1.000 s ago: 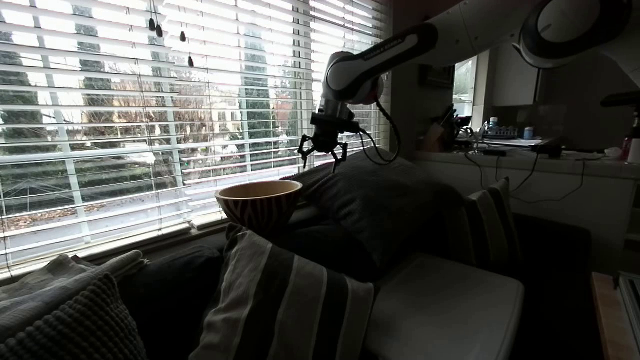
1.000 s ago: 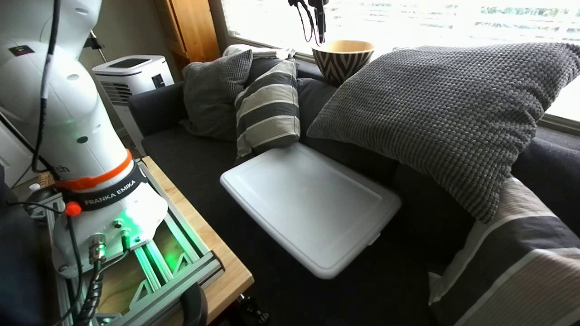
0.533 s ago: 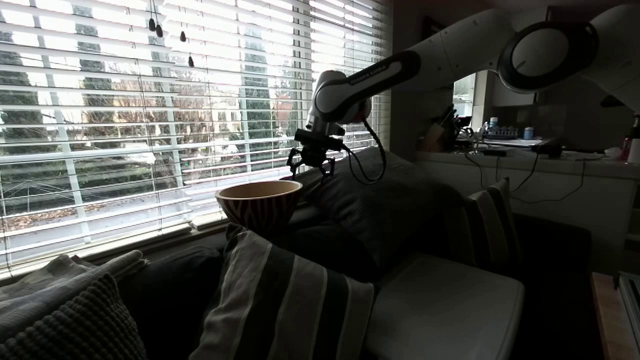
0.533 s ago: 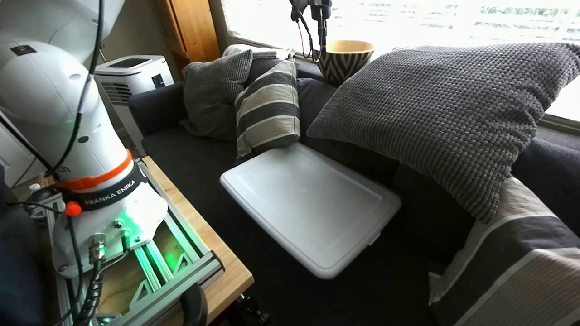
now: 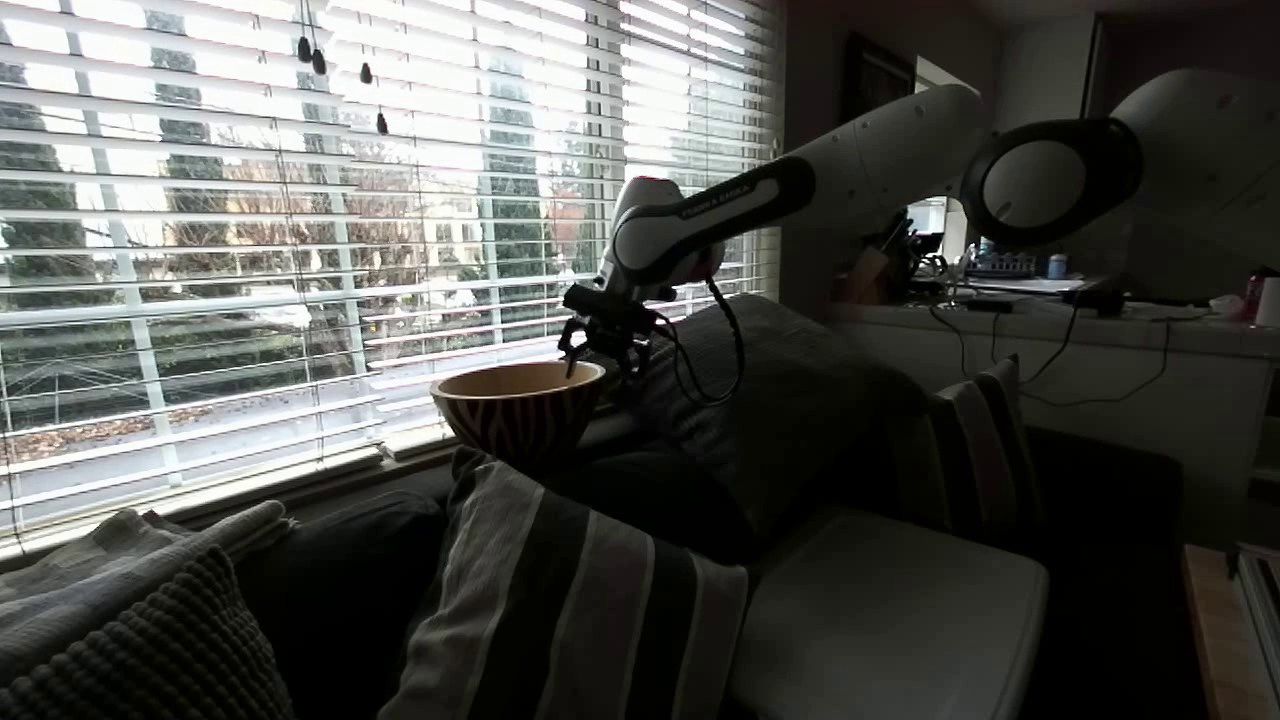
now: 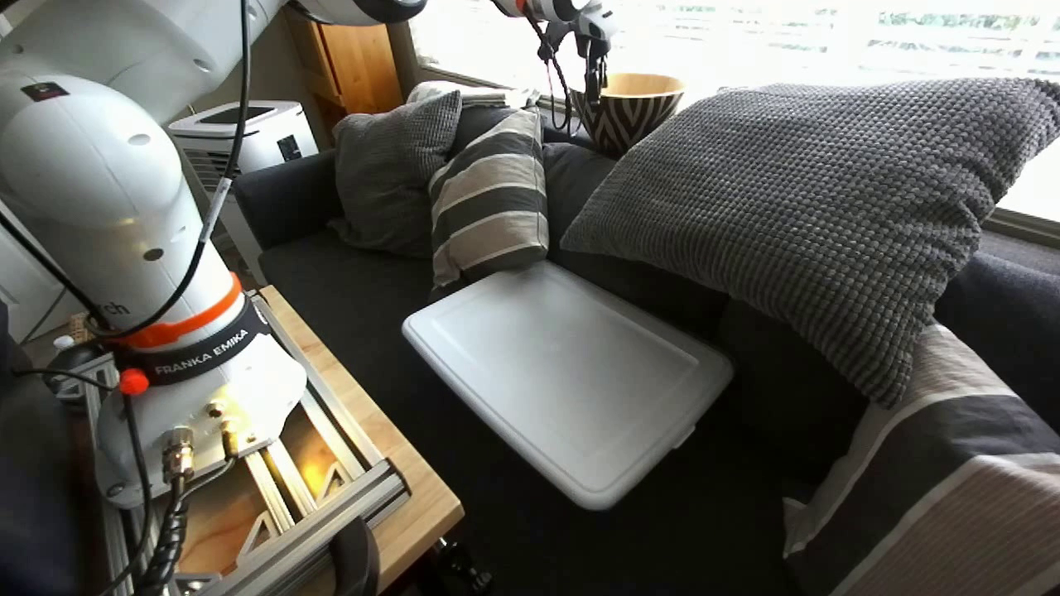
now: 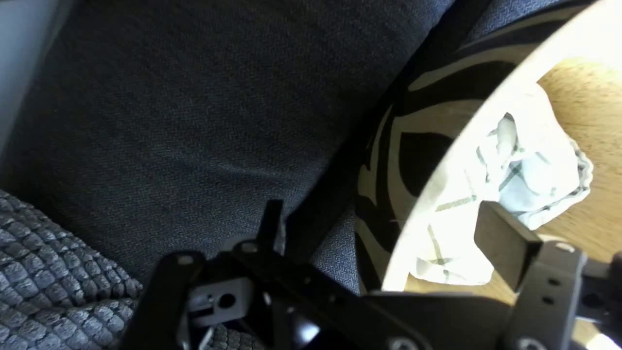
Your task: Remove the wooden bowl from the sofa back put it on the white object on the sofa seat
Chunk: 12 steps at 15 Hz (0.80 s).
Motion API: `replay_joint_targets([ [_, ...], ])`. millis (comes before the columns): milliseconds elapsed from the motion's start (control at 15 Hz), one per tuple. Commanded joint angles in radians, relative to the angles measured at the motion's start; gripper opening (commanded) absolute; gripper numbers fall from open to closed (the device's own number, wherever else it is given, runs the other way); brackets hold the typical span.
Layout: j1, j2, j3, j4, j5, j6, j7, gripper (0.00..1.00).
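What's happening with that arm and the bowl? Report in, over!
Hand open, astride the rim of the wooden bowl. Bowl ungripped, on the sofa back, checked cloth inside. Large grey pillow close by, might crowd it.

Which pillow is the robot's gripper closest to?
The big knobbly grey pillow beside the wooden bowl. It's the only pillow showing by the gripper in the wrist view, unlike the other grey pillow and the two striped pillows.
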Motion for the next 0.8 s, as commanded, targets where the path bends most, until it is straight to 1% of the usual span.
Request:
replay_joint_targets([
  [0, 0.018, 0.112, -0.028, 0.139, -0.012, 0.024, 0.088, 1.00],
  [467, 0.033, 0.229, -0.089, 0.261, -0.049, 0.097, 0.285, 1.00],
  [733, 0.033, 0.271, -0.093, 0.299, -0.064, 0.064, 0.327, 1.00],
])
